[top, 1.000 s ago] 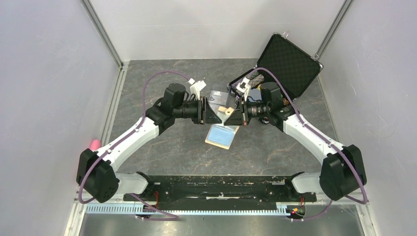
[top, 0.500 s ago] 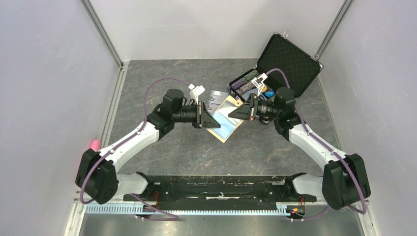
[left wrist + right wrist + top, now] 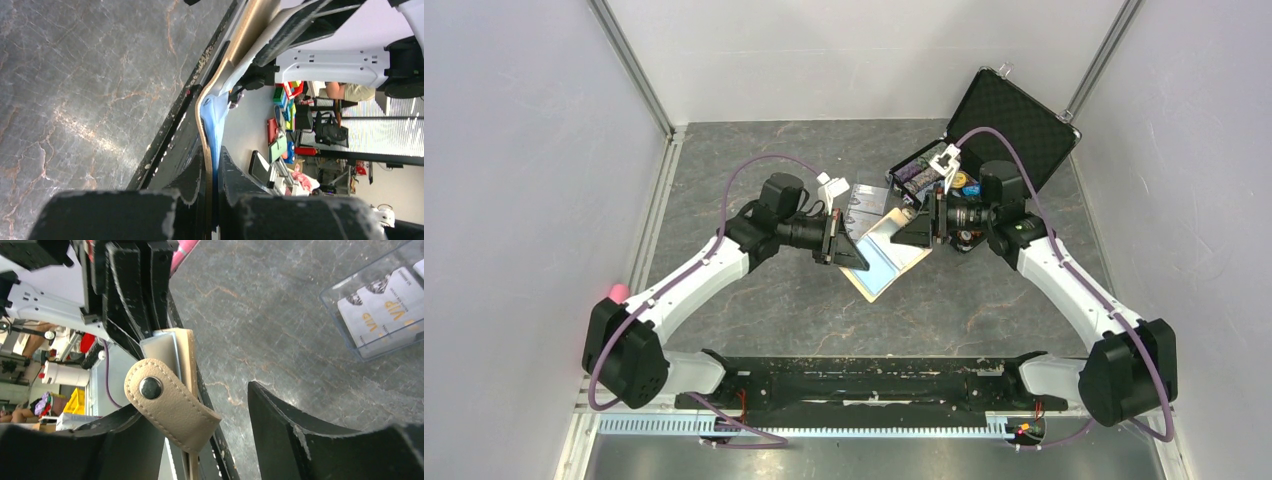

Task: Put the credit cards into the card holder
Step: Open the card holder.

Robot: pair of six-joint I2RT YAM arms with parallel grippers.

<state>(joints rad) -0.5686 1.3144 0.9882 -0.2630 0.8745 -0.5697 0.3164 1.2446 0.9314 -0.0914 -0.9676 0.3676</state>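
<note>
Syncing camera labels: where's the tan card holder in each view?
Top external: card holder at frame centre, blue lining facing up.
Left wrist: card holder seen edge-on, running from bottom centre up towards the top.
Right wrist: card holder at lower left, snap strap nearest the camera.
Shared landmark: the grey marbled table, seen in all three.
</note>
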